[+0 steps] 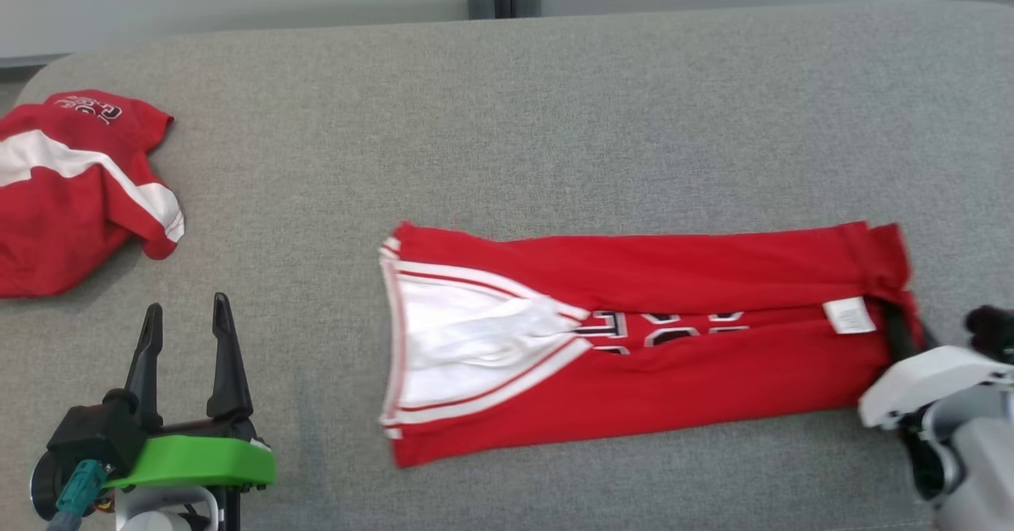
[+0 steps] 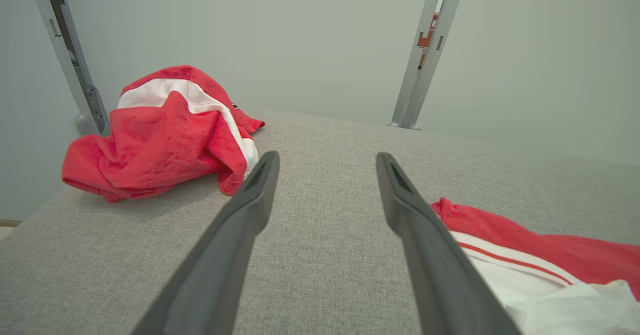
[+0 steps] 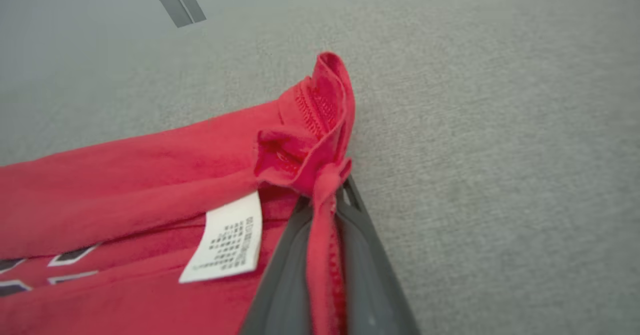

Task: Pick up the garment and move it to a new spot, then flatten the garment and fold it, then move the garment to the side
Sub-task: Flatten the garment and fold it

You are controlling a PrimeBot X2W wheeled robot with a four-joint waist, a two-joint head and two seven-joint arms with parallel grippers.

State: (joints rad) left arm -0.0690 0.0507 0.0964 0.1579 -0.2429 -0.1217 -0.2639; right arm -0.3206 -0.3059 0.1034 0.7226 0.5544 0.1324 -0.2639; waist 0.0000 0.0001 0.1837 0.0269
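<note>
Far-left edge of the grey woven surface [image 1: 554, 119]: crumpled red-and-white cloth heap [image 1: 71, 190]. Lies loose, nothing touching it. Probably not the piece being worked.

Front-left of the surface: left gripper [image 1: 188, 305]. Two long dark fingers spread wide with nothing between them. Held well above bare weave, apart from both cloths.

Middle to right of the surface: long red knit garment with white trim and dark lettering [image 1: 713, 269]. Lies flat as a narrow band, long edges turned in toward the centre line and half covering the lettering. White-trimmed opening at the end nearer the surface's middle. Small white care label [image 1: 849, 315] at the end nearer the surface's right edge.

Toward the right edge of the surface: right gripper [image 3: 330, 195]. Fingers pressed together on a pinch of the red hem. Cloth bunches and lifts a little at that corner, the rest of the band flat on the weave.

Progress, as a judgement:
- Looks done: relocation, flattening and the lengthwise fold.
- In hand: probably the start of a crosswise fold, the pinched end to go over toward the white-trimmed end. Possibly the start of the move aside instead; cannot tell which.
- Left: at least the final shift to the side, and likely one crosswise fold before it.
</note>
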